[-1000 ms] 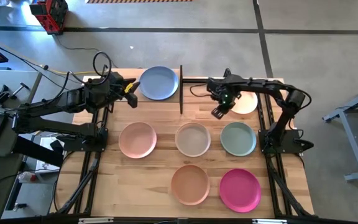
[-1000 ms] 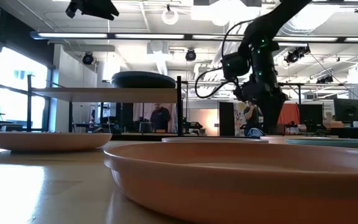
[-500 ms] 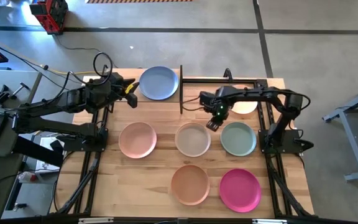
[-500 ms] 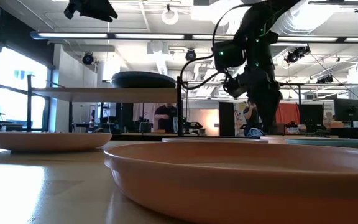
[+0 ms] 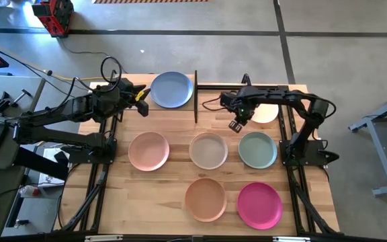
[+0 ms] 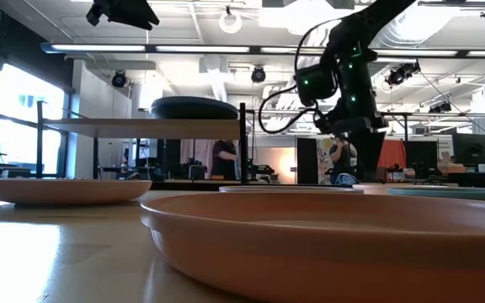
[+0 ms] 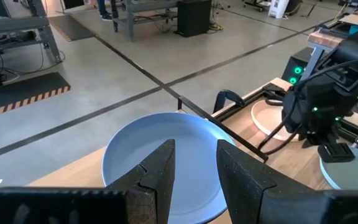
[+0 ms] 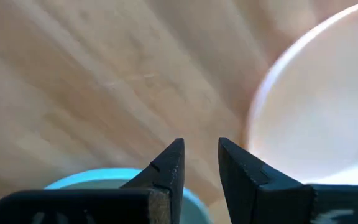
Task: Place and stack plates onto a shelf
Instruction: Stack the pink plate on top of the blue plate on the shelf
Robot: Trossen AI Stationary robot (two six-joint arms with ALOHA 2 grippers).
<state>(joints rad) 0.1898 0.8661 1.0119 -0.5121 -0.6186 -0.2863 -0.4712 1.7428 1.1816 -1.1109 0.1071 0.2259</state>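
My right fingers (image 8: 199,163) stand a little apart, with a narrow gap between them and nothing inside. They hang above the counter (image 5: 173,124), between the rim of the cream plate (image 5: 267,111) and the sage green plate (image 5: 257,149). In the right wrist view both rims are near my tips, but I touch neither of them.

My left fingers (image 7: 194,168) are also a little apart and empty. They wait above the counter, just beside the blue plate (image 5: 171,89), which lies on top of the shelf (image 5: 146,91).

On the counter lie also the pink plate (image 5: 148,150), the beige plate (image 5: 208,150), the peach-orange plate (image 5: 205,198) and the magenta plate (image 5: 259,205). A dark plate (image 6: 194,108) shows on the shelf in the low view.

I judge these plates to be light and stiff, with a matte surface that should not slip much. They lie flat, so only the raised rim gives a hold. I would take the rim at the near edge, one finger inside and one outside, and lift with a tilt. The grip is far from the centre, so a plate may swing.
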